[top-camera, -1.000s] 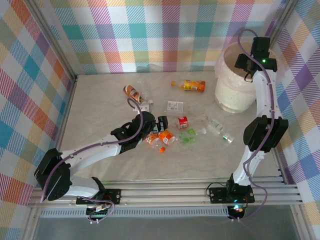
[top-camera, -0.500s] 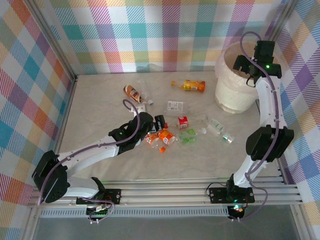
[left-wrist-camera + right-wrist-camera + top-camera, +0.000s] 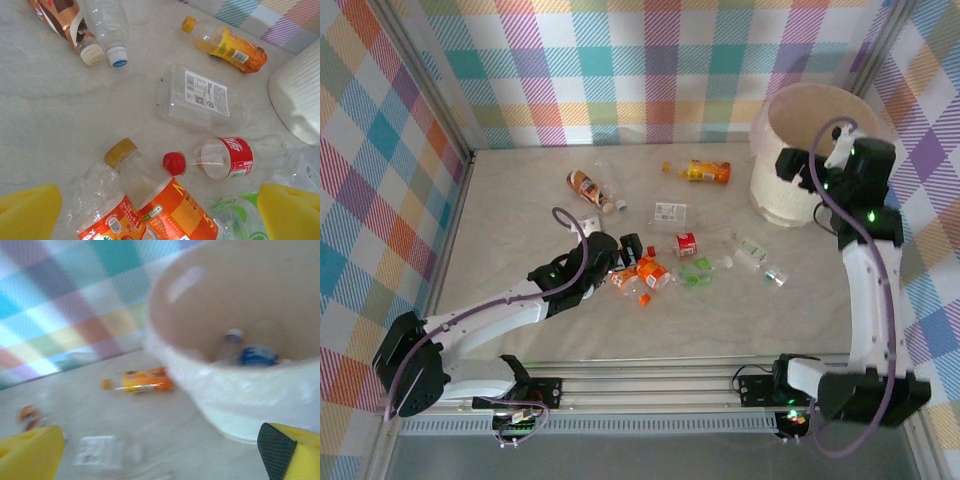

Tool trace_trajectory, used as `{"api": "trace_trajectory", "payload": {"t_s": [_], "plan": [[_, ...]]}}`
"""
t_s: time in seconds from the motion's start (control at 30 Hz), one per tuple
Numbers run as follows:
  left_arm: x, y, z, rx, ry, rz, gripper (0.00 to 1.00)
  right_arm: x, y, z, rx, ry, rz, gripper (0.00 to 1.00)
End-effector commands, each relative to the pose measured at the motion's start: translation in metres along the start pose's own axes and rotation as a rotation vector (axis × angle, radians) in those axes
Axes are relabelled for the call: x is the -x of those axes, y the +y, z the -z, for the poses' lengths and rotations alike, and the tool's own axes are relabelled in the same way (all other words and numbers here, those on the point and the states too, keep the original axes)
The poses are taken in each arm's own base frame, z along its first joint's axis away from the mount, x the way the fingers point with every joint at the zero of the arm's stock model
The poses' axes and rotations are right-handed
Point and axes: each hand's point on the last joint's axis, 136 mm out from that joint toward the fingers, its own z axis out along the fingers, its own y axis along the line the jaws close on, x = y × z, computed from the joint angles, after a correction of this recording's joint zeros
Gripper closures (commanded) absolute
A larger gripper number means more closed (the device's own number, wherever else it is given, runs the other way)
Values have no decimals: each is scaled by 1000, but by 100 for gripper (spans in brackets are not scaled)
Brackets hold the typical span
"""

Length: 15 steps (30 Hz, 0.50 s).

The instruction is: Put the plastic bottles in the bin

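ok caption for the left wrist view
Open left gripper above two orange-label bottles, red-capped bottle just beyond.

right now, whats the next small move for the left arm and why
Probably lower the left gripper straight down and close on the yellow-capped orange-label bottle. Its jaws stand open above the table, and that bottle lies between the yellow fingertips in the wrist view. A second orange-label bottle lies right beside it, so a centred descent seems safest.

Both arms extended, left arm stretched low and forward toward the middle, left gripper (image 3: 628,246) jaws spread wide, empty, right arm reared tall, right gripper (image 3: 792,166) held high, jaws wide, empty.
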Motion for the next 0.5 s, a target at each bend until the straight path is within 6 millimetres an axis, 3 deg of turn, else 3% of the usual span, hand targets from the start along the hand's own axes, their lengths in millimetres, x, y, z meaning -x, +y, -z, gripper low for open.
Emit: {"api": "trace_trajectory", "payload": {"t_s": [0.0,0.13,0.37,0.47], "plan": [[14,2,5,-2,-59,64,0,-8,51,23,303,-35,-63,0],[14,8,6,15,-64,149,0,-54,62,28,441,46,-245,0],[3,28,4,99,-52,268,0,-174,23,-6,299,370,-491,0],[1,36,4,134,-55,276,0,-206,9,-15,221,467,-463,0]]}}
